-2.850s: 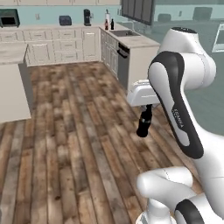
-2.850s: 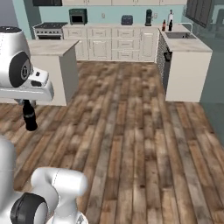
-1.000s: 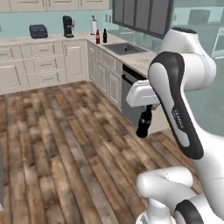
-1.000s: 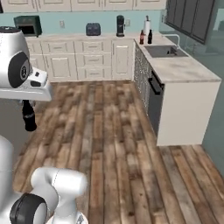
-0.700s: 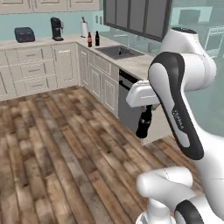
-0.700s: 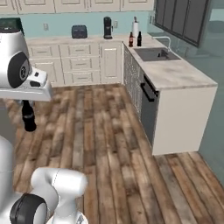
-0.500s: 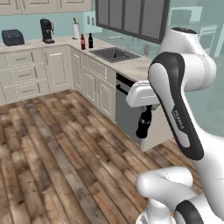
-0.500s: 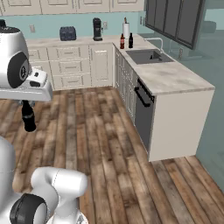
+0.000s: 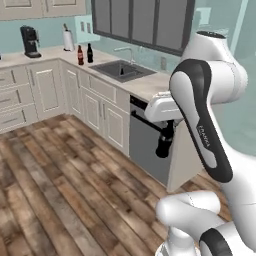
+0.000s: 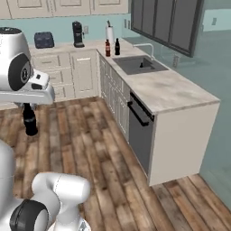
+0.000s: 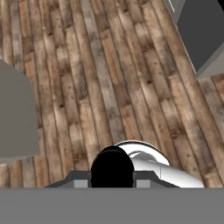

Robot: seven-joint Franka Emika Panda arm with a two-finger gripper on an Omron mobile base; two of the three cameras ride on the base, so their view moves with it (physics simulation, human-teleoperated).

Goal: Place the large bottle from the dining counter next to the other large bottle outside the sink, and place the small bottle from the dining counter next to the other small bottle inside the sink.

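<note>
Tool (image 9: 163, 145) clamped on small bottle (image 9: 162, 146), bottle hanging upright beneath it above wood floor (image 9: 55, 180).

Worn wooden plank floor (image 10: 90, 135) spreads below the hand. Cream cabinets (image 10: 81, 72) line pale teal walls (image 10: 58, 27), grey glazed upper cupboards (image 10: 167, 22) hang ahead, and a dark dishwasher (image 10: 140, 135) fronts the beige counter (image 10: 171, 94).
</note>
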